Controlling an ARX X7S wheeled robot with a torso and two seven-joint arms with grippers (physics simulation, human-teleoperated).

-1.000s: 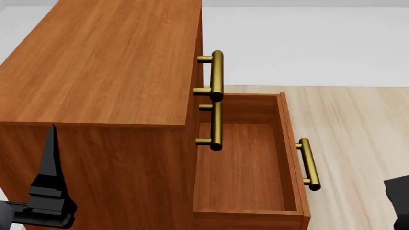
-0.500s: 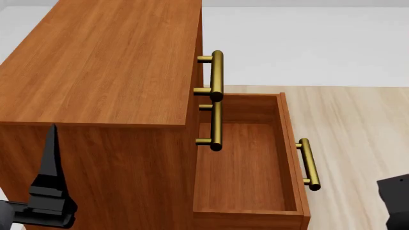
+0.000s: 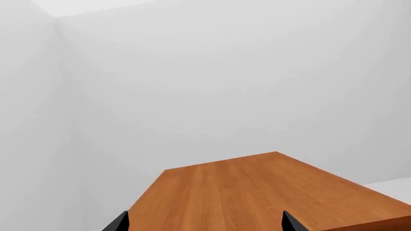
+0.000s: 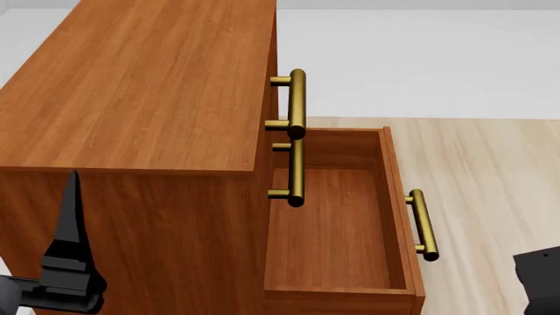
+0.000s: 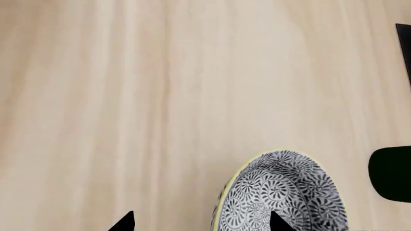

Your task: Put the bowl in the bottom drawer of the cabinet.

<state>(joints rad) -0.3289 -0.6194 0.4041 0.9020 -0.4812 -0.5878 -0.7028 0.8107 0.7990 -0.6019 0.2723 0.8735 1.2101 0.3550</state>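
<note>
The bowl point(image 5: 282, 195), white with a dense blue-grey pattern and a yellow rim, rests on the pale wood floor in the right wrist view. It does not show in the head view. My right gripper point(image 5: 200, 222) is open, one fingertip over the bowl's inside and the other out over the floor, with the near rim between them. The reddish-brown cabinet point(image 4: 149, 85) fills the head view's left. Its bottom drawer point(image 4: 328, 230) is pulled out and holds nothing. My left gripper point(image 3: 205, 224) is open in front of the cabinet's near side.
Two brass bar handles point(image 4: 297, 105) stick out from the upper drawer fronts above the open drawer, whose own handle point(image 4: 423, 223) faces the floor space at the right. Dark shapes point(image 5: 391, 173) lie beside the bowl. A white wall stands behind the cabinet.
The dark part of my right arm at the head view's lower right corner has shifted slightly downward. The cabinet, the drawer and the left arm are unchanged.
</note>
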